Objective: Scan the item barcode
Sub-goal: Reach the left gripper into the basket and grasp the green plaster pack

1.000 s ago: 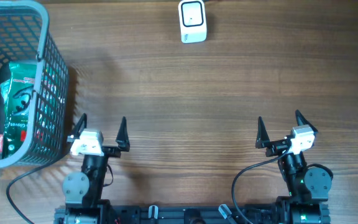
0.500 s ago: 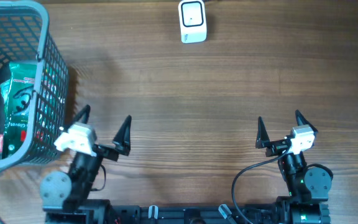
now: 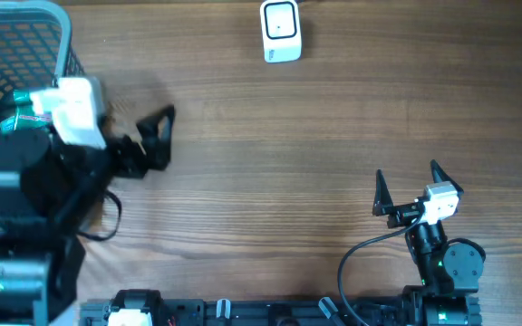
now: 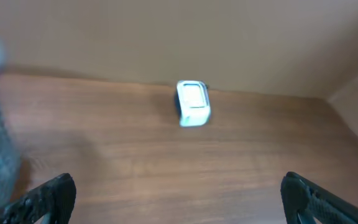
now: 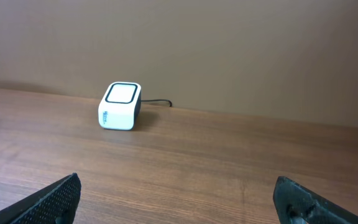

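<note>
Both pairs of jaws are held fully spread, with nothing gripped. The green packet (image 3: 14,119) is seen in the basket (image 3: 62,32), left of the left jaws, largely hidden. The basket wall could be struck if they are swung across low.

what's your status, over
Left hand open, empty, beside the basket. Right hand open, empty. Green packet in basket, not yet picked. Nothing between basket and barcode scanner.
</note>
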Action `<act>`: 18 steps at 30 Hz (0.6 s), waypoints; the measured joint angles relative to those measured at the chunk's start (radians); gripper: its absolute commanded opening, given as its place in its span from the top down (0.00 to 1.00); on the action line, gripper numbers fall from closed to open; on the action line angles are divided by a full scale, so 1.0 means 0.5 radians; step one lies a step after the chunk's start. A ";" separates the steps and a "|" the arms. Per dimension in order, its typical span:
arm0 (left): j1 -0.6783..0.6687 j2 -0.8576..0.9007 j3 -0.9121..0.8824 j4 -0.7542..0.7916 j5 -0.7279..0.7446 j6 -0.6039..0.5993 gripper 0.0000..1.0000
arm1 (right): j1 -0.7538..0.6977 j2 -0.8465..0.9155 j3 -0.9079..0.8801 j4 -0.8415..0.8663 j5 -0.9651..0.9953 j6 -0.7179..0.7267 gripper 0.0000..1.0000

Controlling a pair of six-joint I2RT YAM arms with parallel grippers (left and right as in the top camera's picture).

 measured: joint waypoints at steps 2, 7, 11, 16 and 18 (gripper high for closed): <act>0.032 0.111 0.194 -0.089 -0.119 -0.034 0.00 | 0.000 0.000 0.000 0.002 0.000 0.000 0.00; 0.347 0.534 0.969 -0.507 -0.459 -0.146 0.00 | 0.000 0.002 0.000 0.001 0.000 0.000 0.00; 0.819 0.781 1.194 -0.627 -0.482 -0.286 0.00 | 0.000 0.002 0.000 0.001 0.005 0.000 0.00; 1.321 1.008 1.196 -0.641 -0.340 -0.382 0.00 | 0.000 0.003 0.000 0.001 0.007 0.000 0.00; 1.496 1.082 1.196 -0.641 -0.283 -0.394 0.00 | 0.000 0.003 0.000 0.001 0.007 0.000 0.00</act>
